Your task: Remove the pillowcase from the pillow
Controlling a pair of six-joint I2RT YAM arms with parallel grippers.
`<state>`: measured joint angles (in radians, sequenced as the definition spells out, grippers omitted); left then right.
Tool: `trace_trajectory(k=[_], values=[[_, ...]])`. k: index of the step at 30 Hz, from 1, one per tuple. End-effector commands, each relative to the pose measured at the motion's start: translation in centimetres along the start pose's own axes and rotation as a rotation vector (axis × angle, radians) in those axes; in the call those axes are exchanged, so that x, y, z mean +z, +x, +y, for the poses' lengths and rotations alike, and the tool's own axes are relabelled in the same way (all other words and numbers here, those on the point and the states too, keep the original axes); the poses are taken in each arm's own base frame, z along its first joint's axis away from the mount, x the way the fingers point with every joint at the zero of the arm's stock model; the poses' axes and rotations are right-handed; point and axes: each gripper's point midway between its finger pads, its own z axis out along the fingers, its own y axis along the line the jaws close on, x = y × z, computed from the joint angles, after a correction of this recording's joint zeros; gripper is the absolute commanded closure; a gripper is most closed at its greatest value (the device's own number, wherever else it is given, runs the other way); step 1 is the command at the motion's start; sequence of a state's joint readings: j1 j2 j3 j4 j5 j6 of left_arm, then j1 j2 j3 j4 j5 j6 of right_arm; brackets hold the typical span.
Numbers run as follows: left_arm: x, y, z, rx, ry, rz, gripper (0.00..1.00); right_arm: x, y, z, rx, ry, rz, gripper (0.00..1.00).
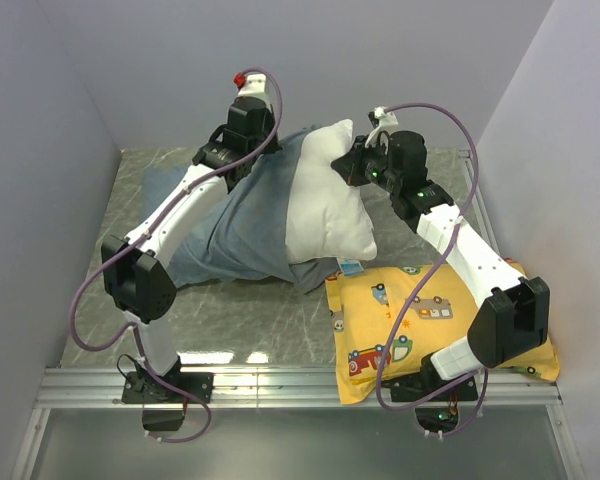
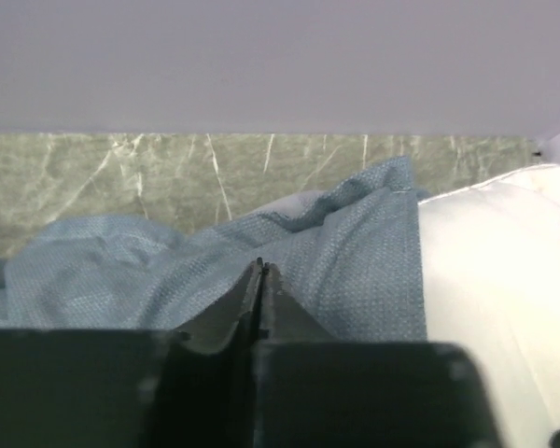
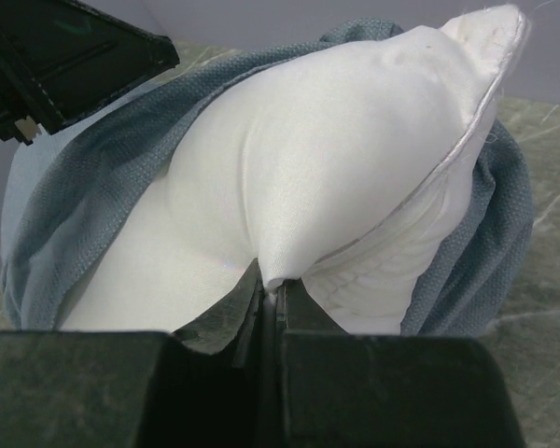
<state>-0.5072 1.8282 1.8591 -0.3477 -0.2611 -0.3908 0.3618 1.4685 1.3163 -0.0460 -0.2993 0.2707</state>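
- The left gripper (image 2: 260, 273) is closed, pinching the limp, light pillowcase (image 2: 355, 252) near its hem.
- The right gripper (image 3: 271, 291) clamps the squashy pillow (image 3: 336, 168) by its seamed edge, the firmest hold.

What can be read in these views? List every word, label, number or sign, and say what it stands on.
No text is legible in any view.
Yellow pillow: cartoon vehicles only, no readable lettering.
Small tag at its far edge: too small to read.
Pillowcase and white pillow: no markings.
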Motion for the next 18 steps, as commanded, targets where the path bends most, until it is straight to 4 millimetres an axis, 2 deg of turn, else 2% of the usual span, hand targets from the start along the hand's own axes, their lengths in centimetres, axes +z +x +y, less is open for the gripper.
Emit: trace_trajectory(k=[1,6,7,8,9,11,15,18], values=[[1.0,-0.4,0.5,-0.012,-0.004,0.011,1.00,-2.3,-7.1,2.2,-0.075,-0.042,-0.204,1.00],[1.0,-1.0,2.6,-0.071,-0.002,0.011,1.00,-2.3,-7.2,1.1,-0.062,-0.013,-0.205,1.00],[1.0,-1.0,2.8,-0.075,-0.002,0.010,0.95,-2.3,-7.0,1.0,-0.059,-0.012,-0.202,1.00],[0.9,-0.9,3.1,-0.076,-0.001,0.012,0.88,-2.2,-7.0,1.1,-0.060,-0.015,-0.203,1.00],[0.6,-1.5,3.2,-0.082,0.000,-0.002,0.65,-2.2,-7.0,1.0,-0.058,-0.013,-0.202,1.00],[0.4,-1.7,3.4,-0.090,0.003,-0.012,0.37,-2.2,-6.9,1.1,-0.056,-0.017,-0.199,1.00],[0.2,-2.3,3.1,-0.092,0.021,-0.024,0.30,-2.2,-7.0,1.0,-0.059,-0.013,-0.202,1.00],[0.0,-2.5,2.6,-0.095,0.044,-0.028,0.29,-2.3,-6.9,1.1,-0.057,-0.016,-0.201,1.00]])
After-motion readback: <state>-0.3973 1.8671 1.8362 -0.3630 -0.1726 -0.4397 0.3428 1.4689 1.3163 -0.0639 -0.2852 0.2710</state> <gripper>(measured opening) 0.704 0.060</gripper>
